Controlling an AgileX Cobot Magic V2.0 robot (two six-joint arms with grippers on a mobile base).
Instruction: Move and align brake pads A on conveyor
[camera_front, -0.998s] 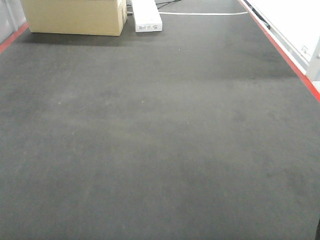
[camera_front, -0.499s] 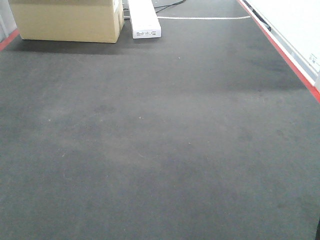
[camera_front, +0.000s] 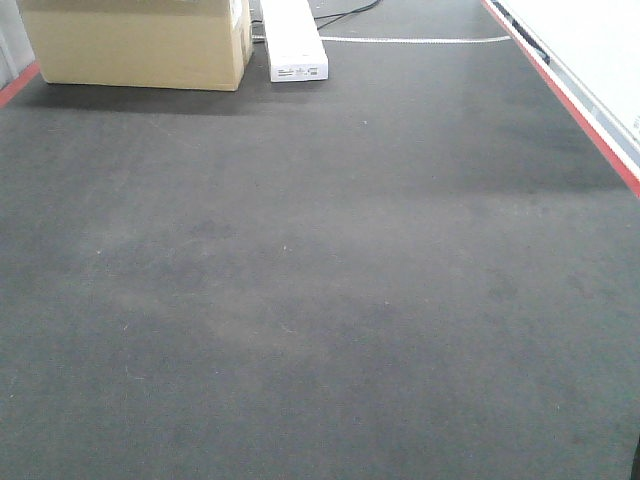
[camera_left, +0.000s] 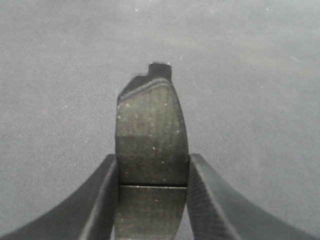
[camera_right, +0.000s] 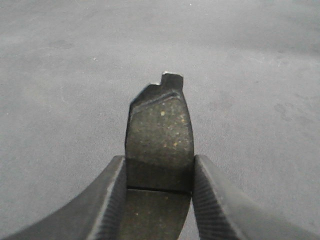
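1. The left jaws are closed on the left pad (camera_left: 150, 125). They clamp its two long edges across the cross groove, and the notched end projects past the jaw tips.
2. The right jaws grip the right pad (camera_right: 160, 125) in the same way.
3. Both pads are over the belt (camera_front: 320, 300). Neither one touches it.
4. The front view shows no pad lying on the belt. A box (camera_front: 140, 45) and a white unit (camera_front: 293, 40) sit at the far edge, toward the far left corner.
5. Handling: each pad is probably rigid and dense for its size. The gritty friction face should resist slipping.
6. Hold point: grip across the width at mid-length, at the groove. Because the edges are thin, an off-centre grip may let the pad pivot.
7. Risk: a dropped pad may chip. Lay it flat on the belt before releasing.
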